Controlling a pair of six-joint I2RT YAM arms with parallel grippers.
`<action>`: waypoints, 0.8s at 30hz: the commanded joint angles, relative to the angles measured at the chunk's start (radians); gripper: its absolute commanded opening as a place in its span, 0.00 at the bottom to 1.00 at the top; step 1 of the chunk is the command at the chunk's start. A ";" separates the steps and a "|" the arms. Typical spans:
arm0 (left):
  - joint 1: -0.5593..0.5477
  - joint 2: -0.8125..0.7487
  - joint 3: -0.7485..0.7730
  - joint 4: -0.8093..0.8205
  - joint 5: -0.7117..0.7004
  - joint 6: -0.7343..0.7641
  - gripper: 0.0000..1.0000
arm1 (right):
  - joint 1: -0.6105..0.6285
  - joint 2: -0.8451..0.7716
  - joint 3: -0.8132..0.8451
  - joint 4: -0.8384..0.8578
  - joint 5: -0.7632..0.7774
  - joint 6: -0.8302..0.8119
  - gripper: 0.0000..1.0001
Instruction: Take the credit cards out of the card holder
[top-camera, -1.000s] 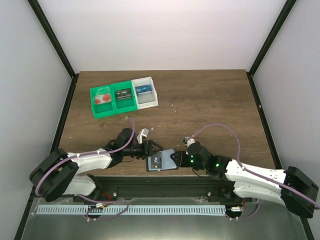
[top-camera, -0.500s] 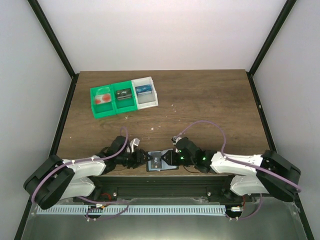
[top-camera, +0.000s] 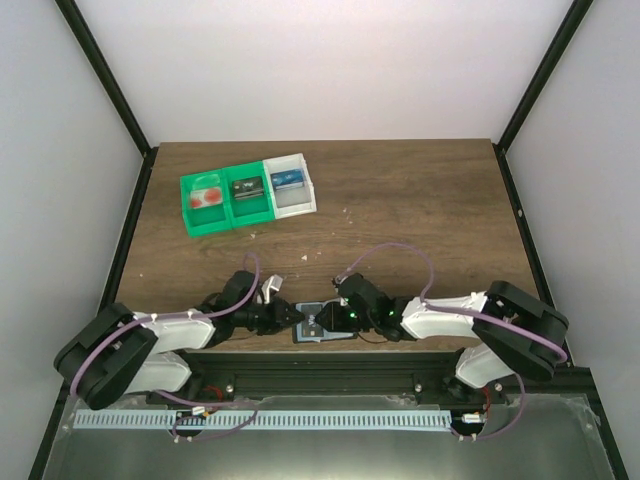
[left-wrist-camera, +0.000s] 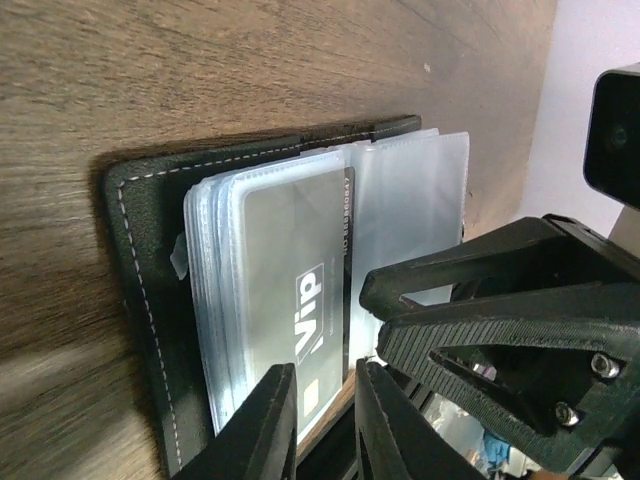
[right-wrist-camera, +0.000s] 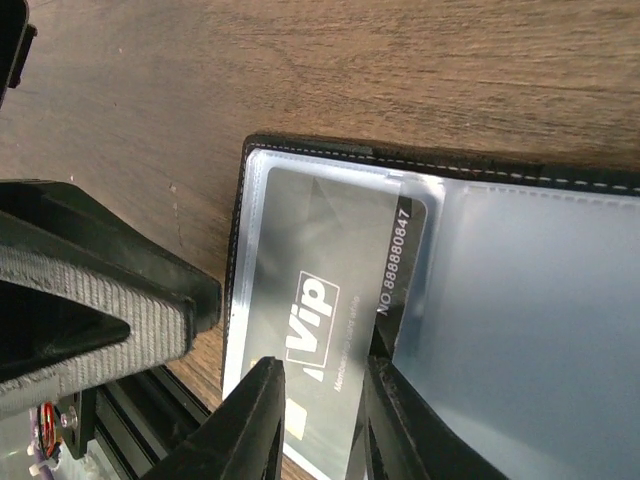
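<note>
The card holder (top-camera: 319, 326) lies open on the table's near edge, black cover (left-wrist-camera: 140, 300) down and clear sleeves up. A dark grey Vip card (left-wrist-camera: 290, 260) sits in the top left sleeve (right-wrist-camera: 320, 260). My left gripper (top-camera: 297, 316) reaches in from the left. Its jaws (left-wrist-camera: 325, 420) stand narrowly apart over the near end of that card. My right gripper (top-camera: 333, 317) comes from the right, jaws (right-wrist-camera: 318, 425) narrowly apart over the same card, one finger at its numbered edge. Red and pale credit cards (top-camera: 207, 196) lie in the tray's left compartment.
A green-and-white tray (top-camera: 186, 205) stands at the back left, with a black item (top-camera: 247, 187) and a blue item (top-camera: 286, 180) in its other compartments. The two grippers' fingers (left-wrist-camera: 480, 330) nearly touch over the holder. The table's front edge runs just below it.
Both grippers have come down to the holder, moving a little left, and the right arm has folded toward the middle. The left jaws have narrowed a lot, the right ones a little.
</note>
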 joint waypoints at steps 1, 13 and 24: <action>0.003 0.045 0.015 0.081 0.038 0.010 0.16 | -0.005 0.024 0.056 0.004 0.006 0.004 0.23; 0.003 0.127 0.020 0.027 -0.003 0.075 0.07 | -0.005 0.030 0.037 -0.057 0.066 0.006 0.22; 0.003 0.138 0.027 0.007 -0.011 0.091 0.09 | -0.005 0.057 0.034 -0.009 0.028 0.005 0.22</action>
